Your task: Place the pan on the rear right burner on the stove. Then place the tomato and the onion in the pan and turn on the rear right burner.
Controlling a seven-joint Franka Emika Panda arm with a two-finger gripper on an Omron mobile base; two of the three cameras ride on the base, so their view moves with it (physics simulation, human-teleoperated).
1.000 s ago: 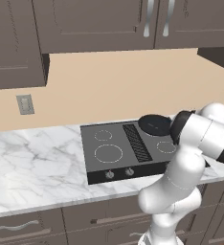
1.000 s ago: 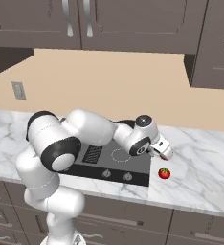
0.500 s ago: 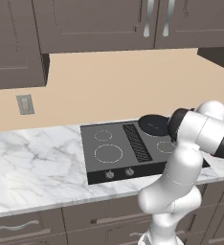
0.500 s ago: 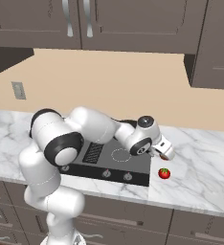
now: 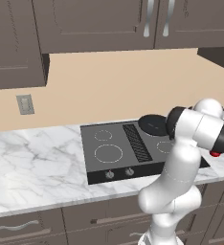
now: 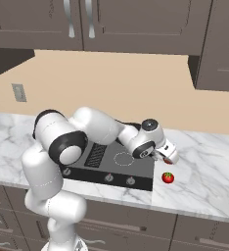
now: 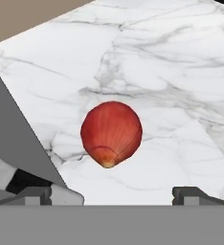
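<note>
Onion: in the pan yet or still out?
Out. The onion lies on the marble counter, ahead of the open tool.

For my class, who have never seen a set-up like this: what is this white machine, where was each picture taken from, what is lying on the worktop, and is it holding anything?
It is a rendered kitchen with a white robot arm. Two cameras sit behind it, left and right; the third rides on its hand, looking along the gripper. On the marble counter sits a dark stove with a black pan at its rear right. Beside the stove lie a bright tomato and a duller red onion. The jaws stand open just before the onion, holding nothing.
</note>
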